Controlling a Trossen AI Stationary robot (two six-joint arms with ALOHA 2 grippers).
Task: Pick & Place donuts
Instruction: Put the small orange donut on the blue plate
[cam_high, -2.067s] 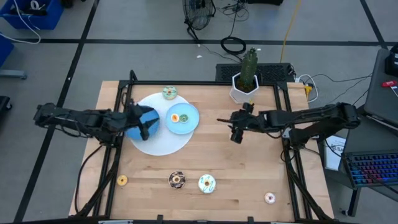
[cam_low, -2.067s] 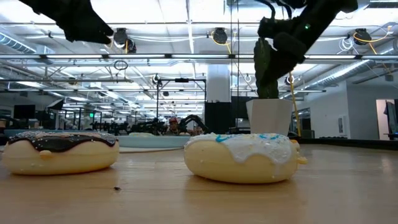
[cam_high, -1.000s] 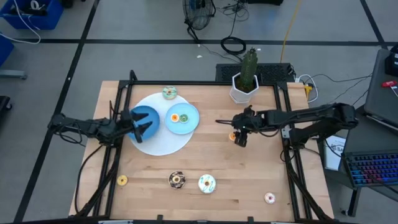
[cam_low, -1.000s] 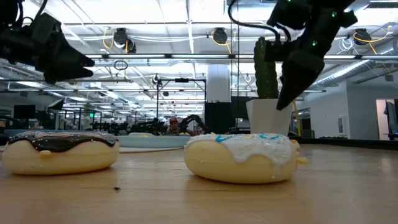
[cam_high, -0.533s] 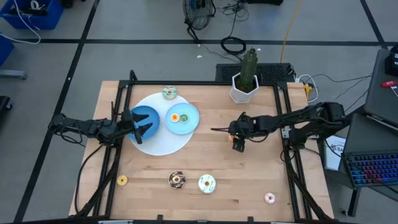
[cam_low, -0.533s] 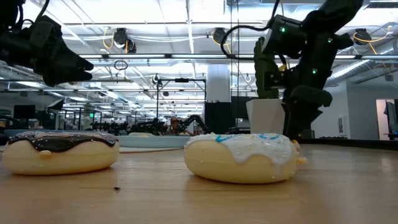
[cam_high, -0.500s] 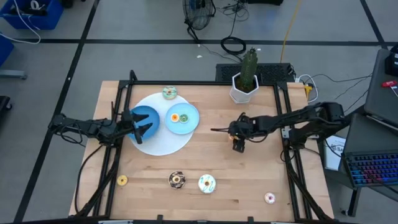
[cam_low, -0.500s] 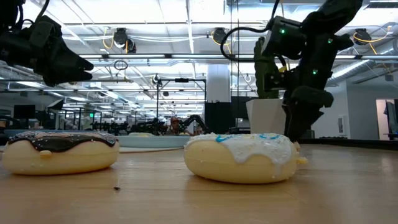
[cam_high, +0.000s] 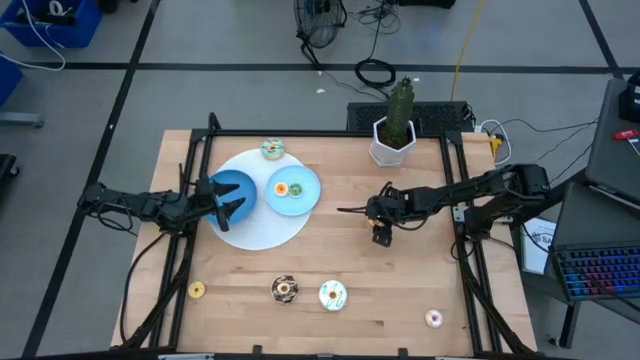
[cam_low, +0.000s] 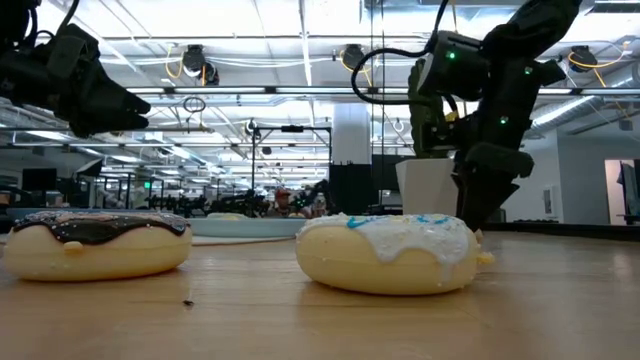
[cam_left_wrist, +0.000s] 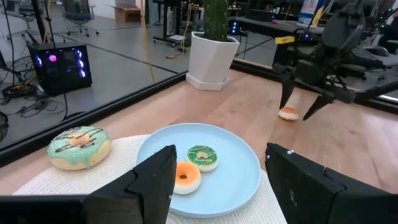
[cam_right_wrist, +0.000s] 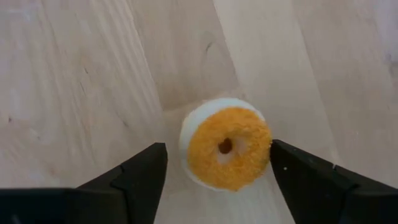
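Because the right gripper (cam_high: 378, 222) hangs straight over it, the orange donut (cam_right_wrist: 227, 151) is all but hidden from above — only the two wrist views show it plainly, lying flat on the bare table (cam_high: 400, 300) between the two spread fingers, neither one touching it. It sits to the right of the light blue plate (cam_high: 305, 195), well apart from it.

Counting from above, I make eight donuts. Two small ones rest on the plate, an orange-iced one (cam_left_wrist: 185, 176) and a green one (cam_left_wrist: 203, 157), touching each other. A green-iced donut with dark drizzle (cam_high: 273, 150) lies just beyond the plate on the white mat (cam_high: 255, 232). Toward the near edge, far from the plate, lie four: a small yellow one (cam_high: 196, 290), a chocolate one (cam_high: 284, 289), a white one with blue sprinkles (cam_high: 332, 295) and a pink one (cam_high: 433, 318). In the low view the last is too hidden to make out.

The left gripper (cam_high: 228, 199) waits left of the plate, over a dark blue bowl (cam_high: 238, 186), fingers apart and empty.
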